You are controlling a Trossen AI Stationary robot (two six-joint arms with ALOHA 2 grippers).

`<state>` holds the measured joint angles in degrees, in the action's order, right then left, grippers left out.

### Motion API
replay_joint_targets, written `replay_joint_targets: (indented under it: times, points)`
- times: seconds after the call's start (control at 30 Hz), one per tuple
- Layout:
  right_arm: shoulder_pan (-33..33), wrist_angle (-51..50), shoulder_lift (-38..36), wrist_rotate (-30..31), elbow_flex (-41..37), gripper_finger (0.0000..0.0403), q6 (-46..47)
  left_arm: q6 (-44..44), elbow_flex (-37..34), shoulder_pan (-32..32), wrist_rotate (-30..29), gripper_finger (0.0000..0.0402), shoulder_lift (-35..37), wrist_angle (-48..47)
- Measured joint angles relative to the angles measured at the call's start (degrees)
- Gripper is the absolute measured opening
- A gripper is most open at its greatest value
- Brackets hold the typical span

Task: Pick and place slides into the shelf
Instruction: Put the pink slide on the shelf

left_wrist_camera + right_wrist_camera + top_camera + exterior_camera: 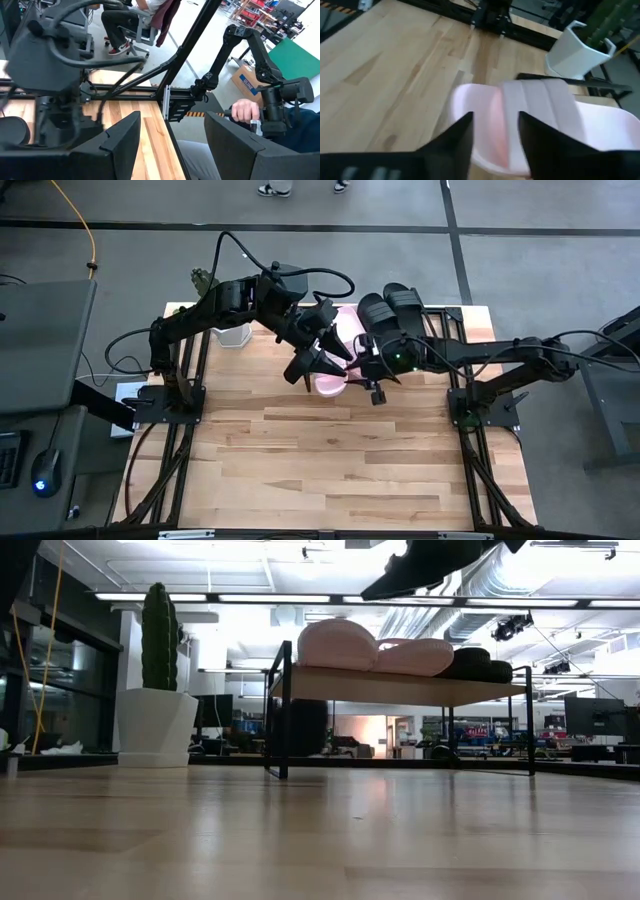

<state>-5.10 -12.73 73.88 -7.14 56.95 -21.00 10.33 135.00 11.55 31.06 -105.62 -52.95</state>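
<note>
Pink slide [540,125] lies on shelf [400,687], toe end overhanging front edge; 2nd pink [415,657] and two black slides [392,315] alongside. Looks light, foam-soft, strap springy; best hold prob. across strap or sidewall. Right gripper [495,132] just above it, fingers apart w/ gap, not pinching anything. Left gripper [172,142] half open, empty, hovering close by over the shelf.

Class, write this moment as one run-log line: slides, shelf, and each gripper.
slides: two pink slides and two black slides on shelf | left gripper: open, above shelf | right gripper: over a pink slide, empty
</note>
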Motion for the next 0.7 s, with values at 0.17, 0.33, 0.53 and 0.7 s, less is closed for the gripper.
replay_joint_targets:
  times: [0.17, 0.33, 0.53, 0.7]
  points:
    - [2.1, 0.1, 0.5, 0.2, 0.0, 0.0026, -1.1, 0.0, 0.0, 0.0, 0.0, 0.0209, 0.0, 0.0]
    - [2.6, 1.8, 0.5, 0.3, 0.0, 0.0020, 0.1, 0.0, 0.0, 0.0, 0.0, 0.0209, 0.0, 0.0]
    - [1.7, 2.2, 1.5, 0.5, 0.0, 0.0005, 0.6, 0.0, 0.0, 0.0, 0.0, 0.0209, 0.0, 0.0]
    - [1.1, 3.5, 4.6, 0.5, 0.0, 0.0002, 0.5, 0.0, 0.0, 0.0, 0.0, 0.0209, 0.0, 0.0]
